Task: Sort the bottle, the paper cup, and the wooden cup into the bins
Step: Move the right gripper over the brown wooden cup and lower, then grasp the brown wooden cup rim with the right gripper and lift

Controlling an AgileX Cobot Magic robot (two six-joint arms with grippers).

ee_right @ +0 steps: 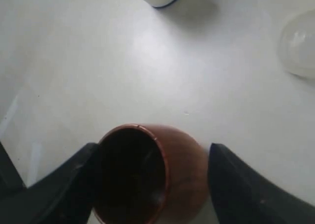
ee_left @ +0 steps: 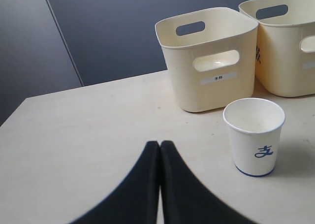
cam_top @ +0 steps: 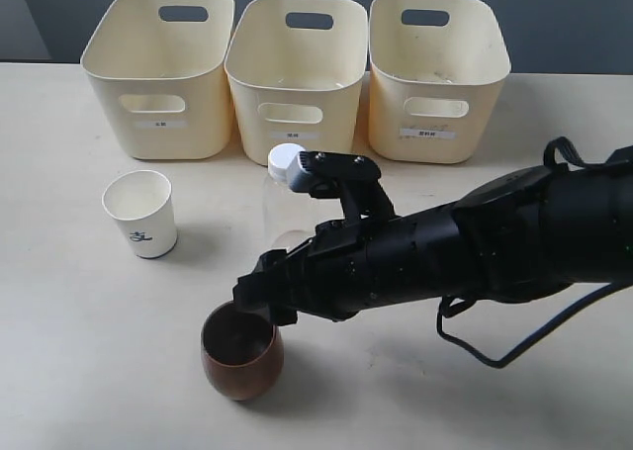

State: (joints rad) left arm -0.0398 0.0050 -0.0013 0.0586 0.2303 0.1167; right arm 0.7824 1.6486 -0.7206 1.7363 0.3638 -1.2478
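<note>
The right claw (ee_right: 152, 184) stands spread wide, its fingers (ee_right: 236, 189) flanking the wooden cup (ee_right: 147, 172) without clearly touching it. The left claw (ee_left: 160, 184) is pressed closed on nothing, with the paper cup (ee_left: 254, 135) just beyond it on the desk (ee_left: 88, 135).

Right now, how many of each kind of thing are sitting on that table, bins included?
Cream bins: 3, left, middle, right
Paper cup: 1
Wooden cup: 1
Clear bottle with white cap: 1, partly hidden behind the arm
Total: 6
</note>
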